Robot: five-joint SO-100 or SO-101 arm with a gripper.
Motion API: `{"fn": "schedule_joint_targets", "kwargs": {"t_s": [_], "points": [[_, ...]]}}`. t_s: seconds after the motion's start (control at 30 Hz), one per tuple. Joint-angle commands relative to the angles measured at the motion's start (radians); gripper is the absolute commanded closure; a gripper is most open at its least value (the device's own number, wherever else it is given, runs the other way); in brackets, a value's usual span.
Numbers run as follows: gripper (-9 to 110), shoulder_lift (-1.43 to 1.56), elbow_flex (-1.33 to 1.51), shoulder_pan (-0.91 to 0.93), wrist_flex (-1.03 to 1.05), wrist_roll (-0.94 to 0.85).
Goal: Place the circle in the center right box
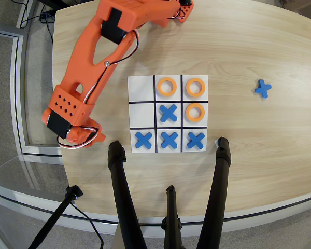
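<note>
The white 3x3 grid board (141, 82) lies mid-table in the overhead view. Its middle-row left cell (141, 114) is bare, as is the top-left cell. Three flat orange rings sit in the top-middle (167, 86), top-right (195, 87) and middle-right (195, 111) cells. Blue X pieces fill the centre cell (168, 112) and all three bottom cells. My orange arm reaches from the top down the left side. My gripper (84, 136) is left of the board near the table's edge. Its jaws are hidden under the wrist, and no ring shows in it.
A loose blue X (263, 88) lies on the table far right of the board. Black tripod legs (122, 197) (219, 187) rise over the near edge just below the board. The table's left edge (59, 150) is close to the gripper.
</note>
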Motion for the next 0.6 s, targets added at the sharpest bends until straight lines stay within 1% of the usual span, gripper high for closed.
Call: {"fn": "schedule_joint_targets", "kwargs": {"t_s": [0.0,0.1,0.33,0.57], "points": [[79,-0.025,-0.052,0.000,-0.080,0.008],[79,-0.067,-0.055,0.000,-0.156,0.008],[79,-0.147,-0.069,0.003,-0.241,0.006],[79,-0.181,-0.071,0.005,-0.259,0.002]]}}
